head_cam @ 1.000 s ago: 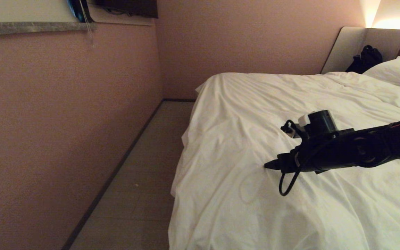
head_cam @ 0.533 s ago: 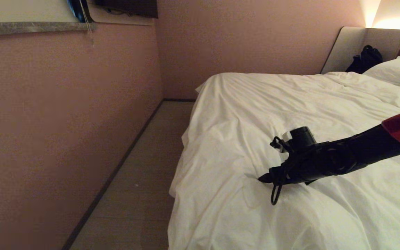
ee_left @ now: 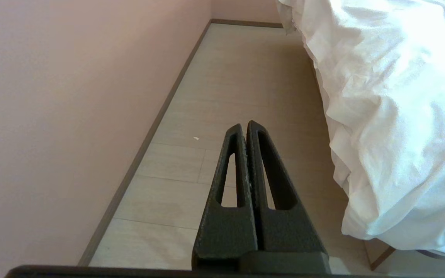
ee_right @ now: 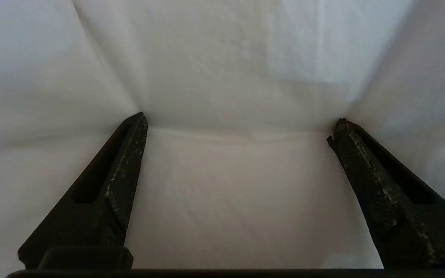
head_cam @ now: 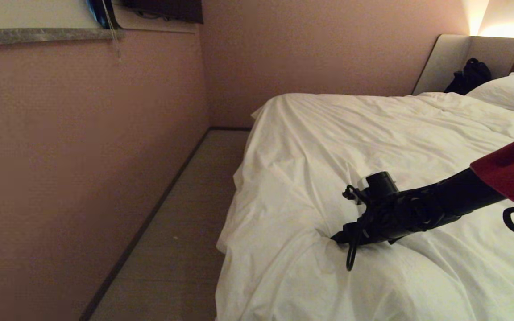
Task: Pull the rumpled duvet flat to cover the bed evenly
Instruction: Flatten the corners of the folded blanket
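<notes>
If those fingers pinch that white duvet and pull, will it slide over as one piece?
Probably not: the duvet looks floppy, creased around the open right fingers. It likely bunches and stretches locally before dragging.

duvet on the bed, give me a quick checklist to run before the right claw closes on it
1. Right claw open wide: ok.
2. Both fingertips pressed into the puffy, wrinkled white cotton duvet, fabric stretched between them: ok.
3. Fold raised between the fingers to pinch: cannot tell.
4. Duvet flat near the left edge of the wide low bed: not ok, bunched beside the claw.
5. Left claw shut, over the pale plank floor, clear of the bedding: ok.
</notes>
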`<state>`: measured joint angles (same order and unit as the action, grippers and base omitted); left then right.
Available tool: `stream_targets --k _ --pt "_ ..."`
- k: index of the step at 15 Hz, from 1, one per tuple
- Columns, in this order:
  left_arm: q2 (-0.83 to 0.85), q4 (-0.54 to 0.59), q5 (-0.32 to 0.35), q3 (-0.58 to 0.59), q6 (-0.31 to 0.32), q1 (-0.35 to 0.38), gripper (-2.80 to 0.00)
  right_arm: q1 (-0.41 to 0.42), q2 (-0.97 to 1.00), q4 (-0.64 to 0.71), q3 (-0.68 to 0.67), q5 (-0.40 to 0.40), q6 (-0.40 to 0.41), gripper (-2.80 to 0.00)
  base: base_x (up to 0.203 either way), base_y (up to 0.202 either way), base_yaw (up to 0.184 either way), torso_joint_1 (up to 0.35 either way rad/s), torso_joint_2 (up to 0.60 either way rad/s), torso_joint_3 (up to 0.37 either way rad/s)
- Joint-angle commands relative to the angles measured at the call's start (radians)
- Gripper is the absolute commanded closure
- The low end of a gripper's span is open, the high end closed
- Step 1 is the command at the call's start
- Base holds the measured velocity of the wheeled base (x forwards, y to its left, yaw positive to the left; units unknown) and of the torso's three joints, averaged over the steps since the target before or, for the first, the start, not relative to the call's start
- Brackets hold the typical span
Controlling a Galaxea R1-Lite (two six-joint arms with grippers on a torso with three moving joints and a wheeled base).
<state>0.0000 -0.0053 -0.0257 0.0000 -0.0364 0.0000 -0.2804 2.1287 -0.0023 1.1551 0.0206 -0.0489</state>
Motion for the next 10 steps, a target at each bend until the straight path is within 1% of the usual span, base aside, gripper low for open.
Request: stream_targets --k 1,2,3,10 --pt "0.000 -0.001 0.000 0.000 -0.001 0.000 0.00 0.000 0.015 0.002 0.000 0.001 0.000 -2.80 0.000 0.000 0.000 0.000 0.00 0.000" --pt "0.000 -0.001 0.000 0.000 0.000 0.000 0.00 0.000 0.020 0.002 0.000 0.001 0.000 -2.80 0.000 0.000 0.000 0.000 0.00 0.000" --pt "0.000 -0.001 0.000 0.000 -0.002 0.000 0.00 0.000 0.020 0.001 0.000 0.001 0.000 0.00 0.000 0.000 0.000 0.000 0.00 0.000" --pt "0.000 -0.001 0.000 0.000 0.000 0.000 0.00 0.000 -0.017 0.002 -0.002 0.011 -0.004 0.00 0.000 0.000 0.000 0.000 0.00 0.000"
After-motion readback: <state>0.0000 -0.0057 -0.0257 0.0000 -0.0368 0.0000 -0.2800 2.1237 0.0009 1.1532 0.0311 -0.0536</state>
